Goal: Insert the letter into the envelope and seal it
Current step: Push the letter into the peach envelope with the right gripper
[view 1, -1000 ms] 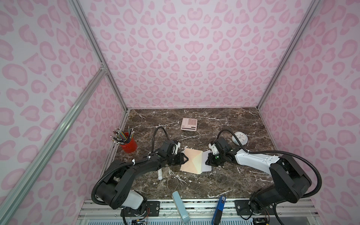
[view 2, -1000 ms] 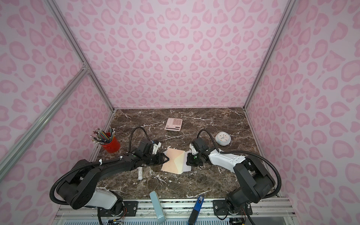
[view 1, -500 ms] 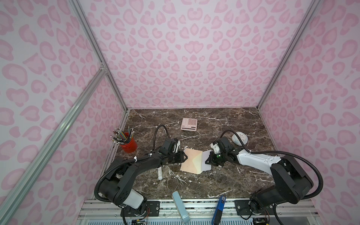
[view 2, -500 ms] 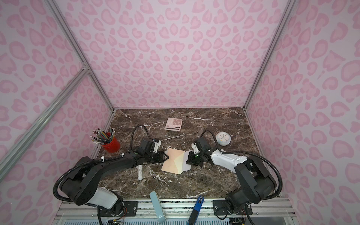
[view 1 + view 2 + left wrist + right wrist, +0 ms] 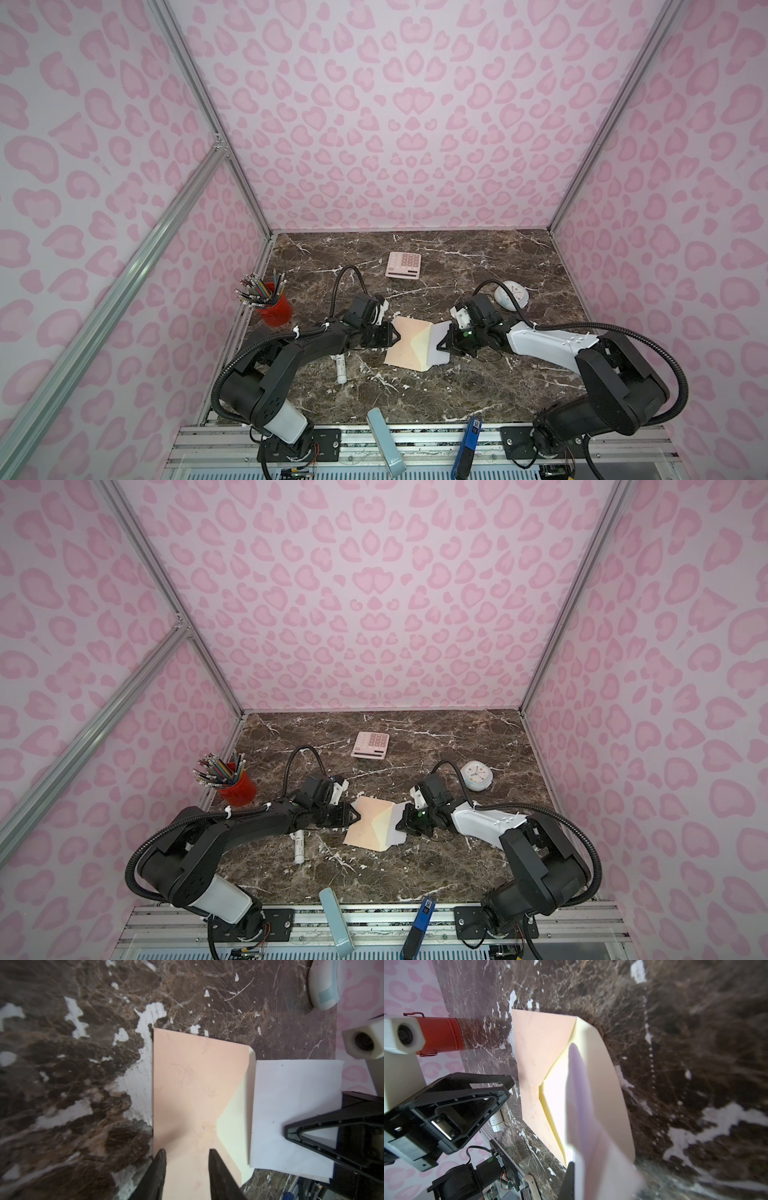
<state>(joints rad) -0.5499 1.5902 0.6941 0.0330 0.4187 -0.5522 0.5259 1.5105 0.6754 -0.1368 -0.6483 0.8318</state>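
Lying flat on brown marble tabletop [image 5: 415,386], mid-table between both arms: peach-tan paper envelope [image 5: 187,1084], broad flap open, cream inner side up, flap toward right arm. White rectangular paper letter [image 5: 291,1105] not yet inside: near edge overlaps cream flap just at pocket mouth, rest sticks out toward right arm. Right gripper [image 5: 288,1129] clamped on letter's far edge. Left gripper [image 5: 187,1153] fingers parted, tips at envelope's peach side opposite flap, nothing pinched; contact with envelope unclear.
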